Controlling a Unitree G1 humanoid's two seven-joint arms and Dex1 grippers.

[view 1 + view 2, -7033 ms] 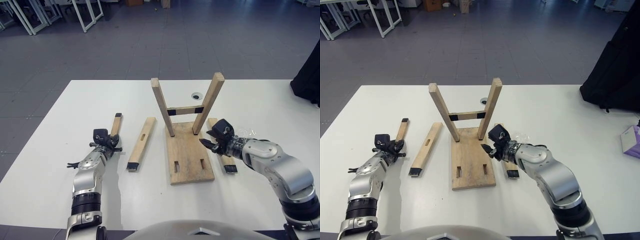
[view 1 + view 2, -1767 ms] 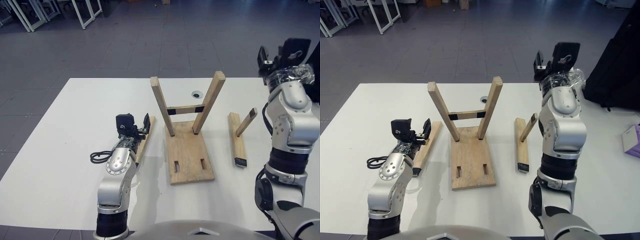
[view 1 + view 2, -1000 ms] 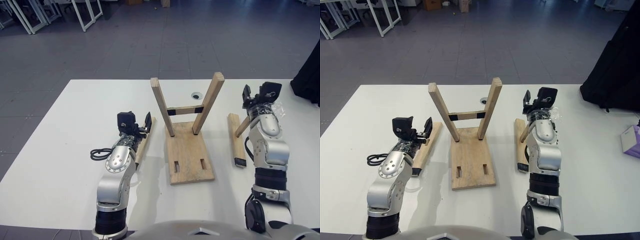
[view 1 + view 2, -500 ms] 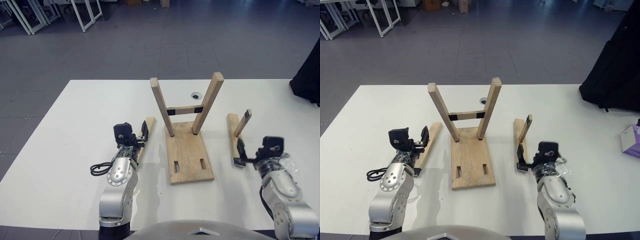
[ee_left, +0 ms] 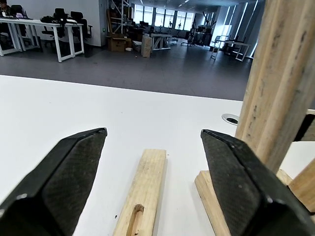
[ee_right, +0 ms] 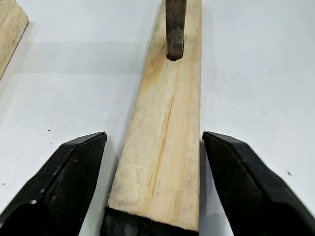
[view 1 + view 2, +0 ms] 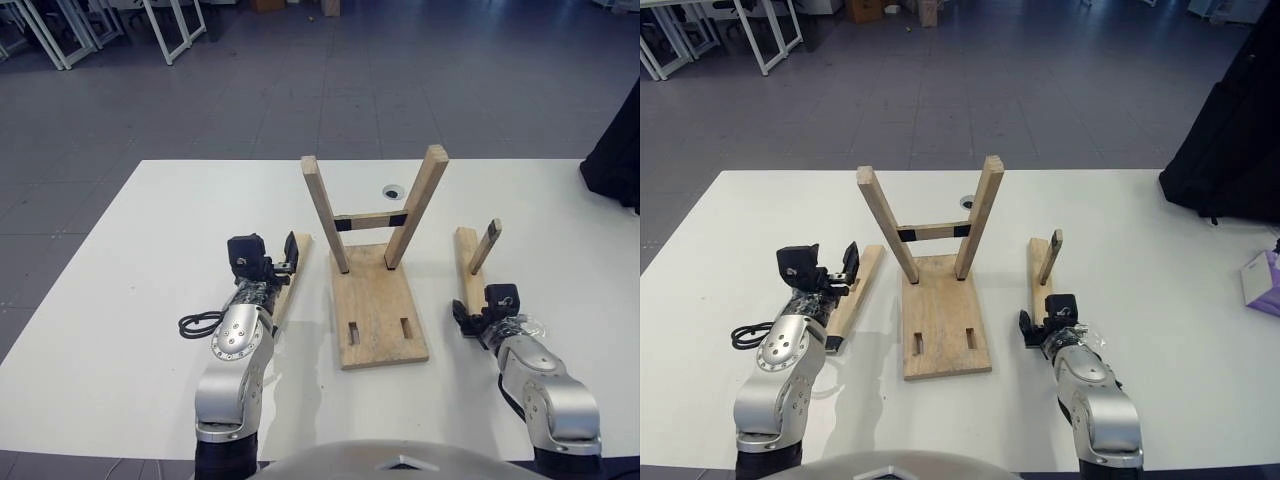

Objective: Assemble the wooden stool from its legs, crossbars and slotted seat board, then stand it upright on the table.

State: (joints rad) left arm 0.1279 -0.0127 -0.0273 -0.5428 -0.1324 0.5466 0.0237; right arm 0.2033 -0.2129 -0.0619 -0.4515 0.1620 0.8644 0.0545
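Pale wood seat board (image 7: 377, 315) lies flat at the middle of the table (image 7: 130, 260), underside up. Two legs (image 7: 325, 213) and a taped crossbar (image 7: 370, 220) stand in its far slots; the two near slots (image 7: 353, 327) are unfilled.

Left pincer (image 5: 153, 147) is wide open and holds nothing. Its pads hover well above the slotted loose leg (image 5: 143, 196), which lies left of the board. Right pincer (image 6: 155, 140) is likewise wide open and empty. It straddles the black-capped near end of the right leg (image 6: 167, 118), which lies right of the board with the second crossbar (image 6: 174, 29) standing tilted out of it.

Assessment: the step in hand appears to be taking hold of the right leg to lift it. Recommend closing squarely across the narrow faces. The right grasp sits at the very end; a hold nearer the crossbar would likely limit swing when lifted. Risk: knocking the standing pair, which is near the left piece.

Markings: no brand, label or legible writing found on any part.
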